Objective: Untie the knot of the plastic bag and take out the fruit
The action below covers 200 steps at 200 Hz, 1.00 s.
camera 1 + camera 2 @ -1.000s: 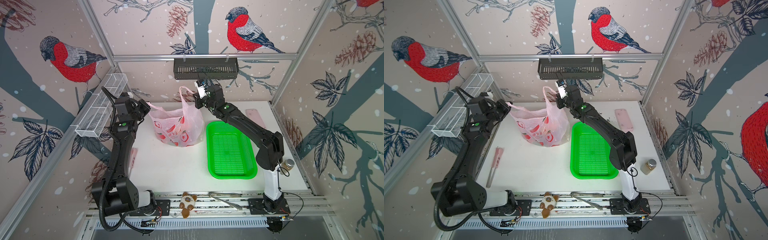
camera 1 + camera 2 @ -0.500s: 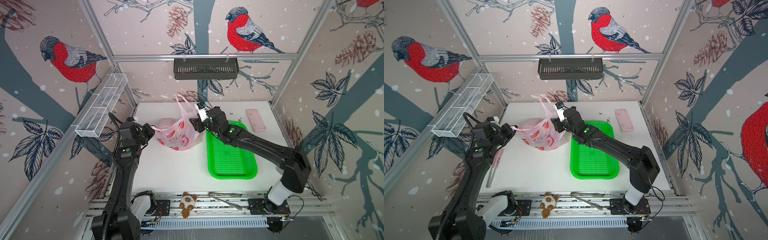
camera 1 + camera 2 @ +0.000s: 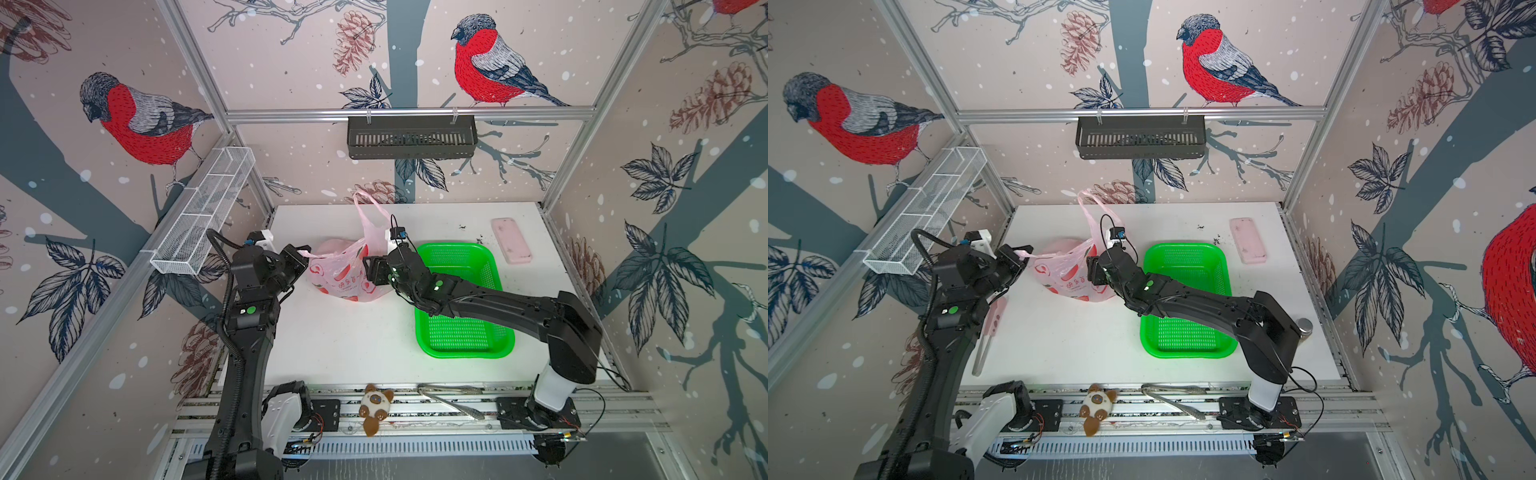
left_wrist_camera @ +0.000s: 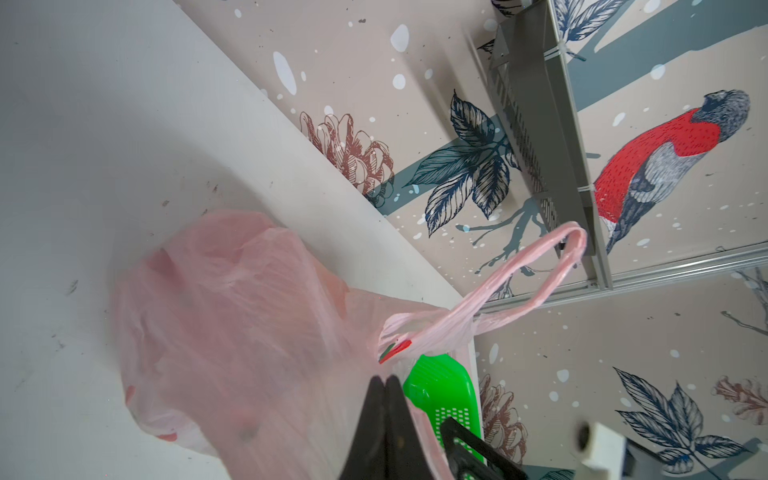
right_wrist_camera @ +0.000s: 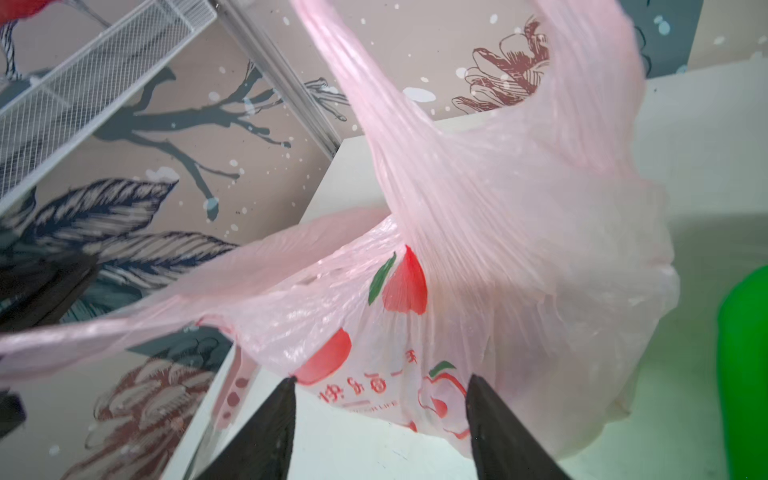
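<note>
On the left, your left gripper (image 3: pixel 299 254) is pinched tight on one handle of the plastic bag (image 3: pixel 343 276). It draws that strip out sideways and taut, as the right wrist view shows. The bag sits on the white table (image 3: pixel 345 345) between the two arms, toward the back wall. Its second handle loop (image 3: pixel 369 212) stands up free above it. You will find no knot joining the two handles in any view, so I judge the untying done, or as good as done. The fruit is another matter: only dim shapes show through the pink film, and none lies on the table. Your right gripper (image 5: pixel 381 378) has its jaws spread wide and holds nothing; it faces the printed side of the bag, just beside it. Further right, the green basket (image 3: pixel 461 332) has no fruit in it. What is left, as I read it, is to spread the bag's mouth and lift the fruit out piece by piece.
</note>
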Each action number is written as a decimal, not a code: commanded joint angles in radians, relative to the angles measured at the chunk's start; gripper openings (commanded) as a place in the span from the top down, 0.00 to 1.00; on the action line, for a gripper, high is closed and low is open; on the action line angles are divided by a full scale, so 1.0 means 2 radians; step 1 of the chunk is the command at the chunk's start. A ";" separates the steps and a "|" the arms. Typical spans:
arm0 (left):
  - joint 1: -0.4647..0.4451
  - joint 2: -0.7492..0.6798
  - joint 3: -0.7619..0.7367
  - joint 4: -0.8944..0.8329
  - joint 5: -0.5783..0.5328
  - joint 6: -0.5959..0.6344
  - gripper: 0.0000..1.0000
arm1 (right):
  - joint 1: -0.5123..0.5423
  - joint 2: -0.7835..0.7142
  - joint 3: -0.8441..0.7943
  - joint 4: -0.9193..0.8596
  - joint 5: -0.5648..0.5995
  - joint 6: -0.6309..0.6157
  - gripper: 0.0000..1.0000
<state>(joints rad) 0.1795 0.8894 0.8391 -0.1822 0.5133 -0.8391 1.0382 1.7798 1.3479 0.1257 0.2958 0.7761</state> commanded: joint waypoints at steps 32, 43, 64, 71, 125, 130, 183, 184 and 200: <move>0.001 -0.025 -0.003 0.016 0.017 -0.014 1.00 | -0.004 0.067 0.062 0.029 0.008 0.127 0.28; 0.001 -0.030 -0.006 0.017 0.017 -0.013 1.00 | -0.005 0.080 0.075 0.022 0.006 0.139 0.29; 0.000 -0.037 -0.010 0.022 0.017 -0.010 1.00 | -0.006 0.102 0.100 0.005 0.005 0.151 0.33; -0.001 -0.039 -0.012 0.023 0.018 -0.010 1.00 | -0.007 0.109 0.108 -0.003 0.006 0.154 0.34; -0.006 -0.047 -0.024 0.036 0.019 -0.009 1.00 | -0.015 0.144 0.147 -0.040 0.007 0.175 0.45; -0.006 -0.047 -0.026 0.038 0.017 -0.010 1.00 | -0.014 0.145 0.147 -0.042 0.006 0.176 0.46; -0.007 -0.051 -0.039 0.057 0.025 -0.017 1.00 | -0.025 0.151 0.134 -0.029 -0.002 0.184 0.47; -0.007 -0.051 -0.039 0.057 0.026 -0.017 1.00 | -0.025 0.151 0.135 -0.029 -0.003 0.184 0.47; -0.008 -0.051 -0.043 0.062 0.029 -0.017 1.00 | -0.030 0.160 0.139 -0.026 -0.008 0.187 0.47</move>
<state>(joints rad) 0.1661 0.7906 0.7609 -0.1276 0.5499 -0.8650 0.9901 2.0792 1.6192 0.0547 0.2935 1.1286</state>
